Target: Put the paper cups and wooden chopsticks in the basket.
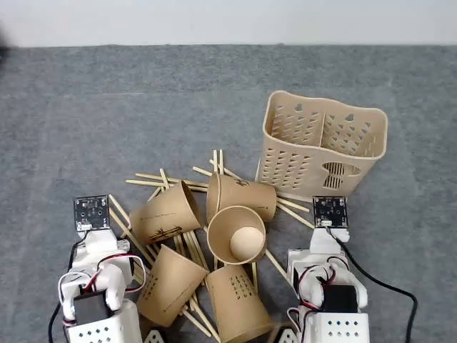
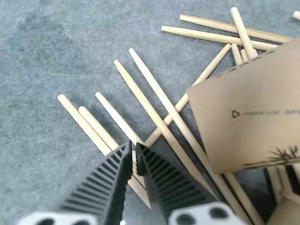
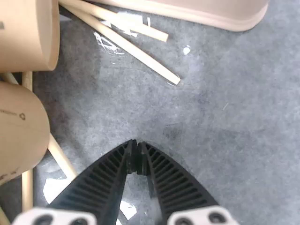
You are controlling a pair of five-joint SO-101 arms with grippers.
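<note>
Left gripper (image 2: 131,149): near left over the grey felt-like counter (image 2: 42,56); black ribbed fingers clenched together, nothing held; tips just above a few pale wooden chopsticks (image 2: 211,36), some side by side, some crossed.
Right gripper (image 3: 137,146): near right; black fingers pressed shut on nothing, tips over bare grey counter, two chopsticks lying farther on.
Near-left brown paper cup (image 1: 170,284): on its side just right of the left arm, lying across chopsticks.
Near-middle brown paper cup (image 1: 239,304): on its side between the two arms, rows of dark print on its wall, just beside the near-left cup.
Centre brown paper cup (image 1: 237,234): tipped with its mouth toward the high camera, pale inner bottom showing; hemmed in by the other four cups.
Far-left brown paper cup (image 1: 166,213): on its side, dark print on the wall, left of the centre cup.
Far-right brown paper cup (image 1: 243,196): on its side, at the centre cup's far rim, near-left of the beige perforated plastic basket (image 1: 293,171).
Chopsticks: all on the counter, strewn under and around the cups, several fanning out to the far left, a few reaching toward the basket's foot.
Basket: upright at the far right, split by an inner wall into two compartments, apart from the cups.
</note>
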